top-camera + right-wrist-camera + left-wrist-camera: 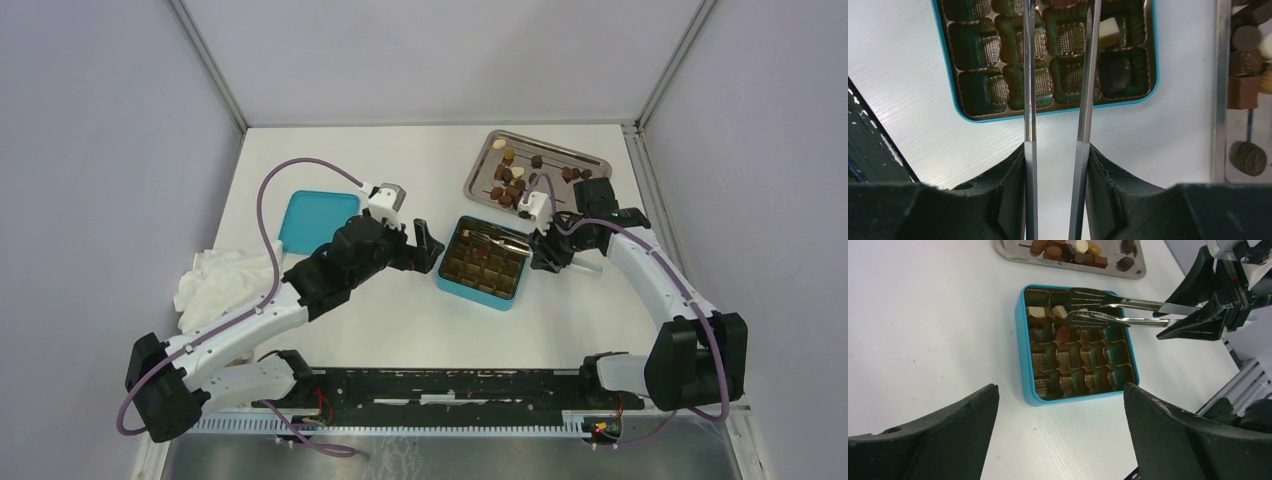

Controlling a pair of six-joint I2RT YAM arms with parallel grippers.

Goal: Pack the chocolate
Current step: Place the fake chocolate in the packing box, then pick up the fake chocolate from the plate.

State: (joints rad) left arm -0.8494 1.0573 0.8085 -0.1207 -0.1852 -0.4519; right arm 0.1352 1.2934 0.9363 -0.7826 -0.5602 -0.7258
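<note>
The teal box [484, 262] with its brown gridded insert sits mid-table. A few pieces of chocolate lie in its cells: three cream ones [1036, 311], two dark ones [1037, 334] and a brown one [1064, 334]. More chocolate [515, 180] is piled on the metal tray. My right gripper [553, 250] [1056, 150] is shut on the long metal tweezers [1108, 310] [1030, 75]. Their tips hover spread apart over the box's far cells with nothing between them. My left gripper [428, 243] [1060, 386] stands open just left of the box, touching nothing.
The metal tray [590, 160] stands at the back right, just beyond the box. A teal lid [315, 220] lies flat to the left, behind my left arm. A crumpled white cloth [220, 275] rests near the left wall.
</note>
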